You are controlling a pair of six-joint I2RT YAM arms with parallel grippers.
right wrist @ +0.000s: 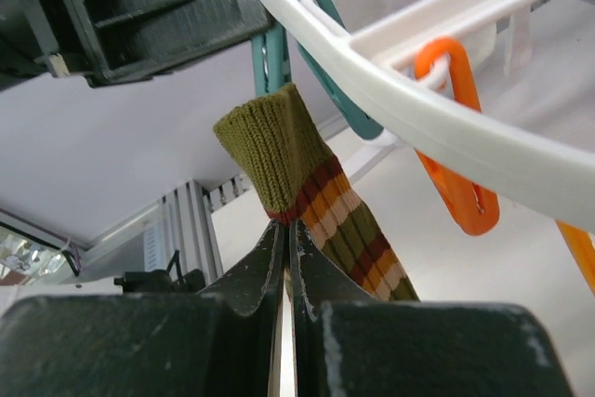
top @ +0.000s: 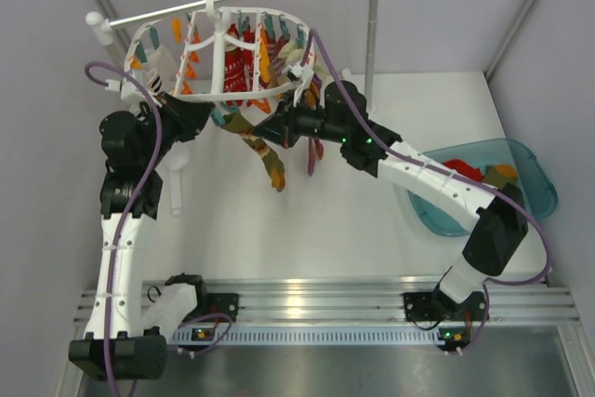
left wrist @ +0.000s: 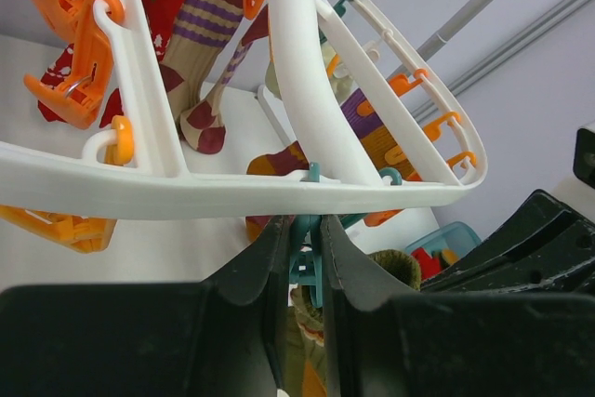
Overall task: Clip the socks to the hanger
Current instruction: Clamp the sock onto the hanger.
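One sock (right wrist: 311,197), clamped by the right gripper (right wrist: 286,241), is held just below the teal clip (left wrist: 305,271) squeezed by the left gripper (left wrist: 305,230); not yet clipped.

Bright, even light, with glare on the aluminium rail (top: 297,311).

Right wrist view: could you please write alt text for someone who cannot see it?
The right gripper pinches a striped sock, its olive cuff raised toward a teal clip under the white hanger rim. The left gripper grips that clip; an orange clip hangs beside.
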